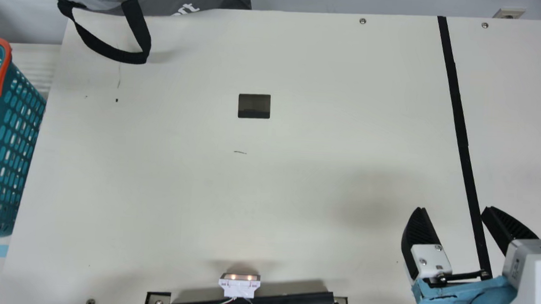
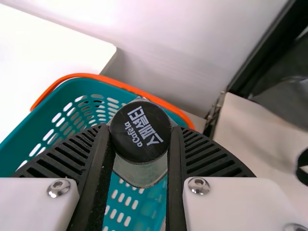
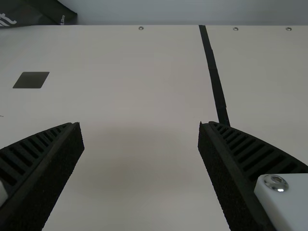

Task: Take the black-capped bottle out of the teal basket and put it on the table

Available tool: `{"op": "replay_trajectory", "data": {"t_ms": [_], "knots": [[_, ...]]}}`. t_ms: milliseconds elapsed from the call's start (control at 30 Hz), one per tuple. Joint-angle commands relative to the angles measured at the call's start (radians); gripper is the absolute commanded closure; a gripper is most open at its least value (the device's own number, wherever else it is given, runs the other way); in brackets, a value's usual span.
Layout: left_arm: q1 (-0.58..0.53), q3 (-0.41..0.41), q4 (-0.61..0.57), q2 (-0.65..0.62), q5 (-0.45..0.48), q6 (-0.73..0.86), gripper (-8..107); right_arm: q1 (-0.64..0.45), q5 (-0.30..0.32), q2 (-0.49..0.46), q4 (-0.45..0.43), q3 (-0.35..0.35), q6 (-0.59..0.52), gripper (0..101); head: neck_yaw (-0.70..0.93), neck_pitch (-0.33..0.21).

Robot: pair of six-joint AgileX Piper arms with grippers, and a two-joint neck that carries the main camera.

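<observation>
With my left gripper (image 2: 140,132) I hold one black-capped bottle (image 2: 140,174), between two fingers. In my left wrist view the bottle is against one teal basket (image 2: 12,154); inside or above, I cannot tell. My right gripper (image 1: 454,208) has its two fingers wide apart.

The black-capped bottle (image 2: 140,149), clear-bodied with white print on its round lid, is gripped in the left hand (image 2: 140,127), cap outward, over the teal basket (image 1: 10,145). The latticed basket, orange-handled, stands upright at left beside the surface (image 1: 180,174).
</observation>
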Motion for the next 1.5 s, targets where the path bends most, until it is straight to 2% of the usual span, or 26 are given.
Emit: {"op": "replay_trajectory", "data": {"t_ms": [0,367,900,1200,1467], "knots": [[-0.02,-0.006,0.009,-0.013,0.015,-0.028,99,0.0,0.0,0.0,0.0,0.0,0.0,10,0.008,-0.004],[-0.183,-0.019,0.088,-0.082,0.063,-0.16,99,0.0,0.0,0.0,0.0,0.0,0.0,10,0.008,-0.004],[-0.506,0.028,0.275,-0.124,0.043,-0.359,99,0.0,-0.001,0.0,0.001,0.0,0.0,10,0.008,-0.004],[-0.708,0.037,0.337,-0.102,0.051,-0.465,99,0.0,-0.001,0.0,0.001,0.0,0.0,10,0.008,-0.004],[-0.859,0.006,0.402,-0.041,0.045,-0.552,99,0.0,-0.001,0.0,0.001,0.0,0.0,10,0.008,-0.004]]}}
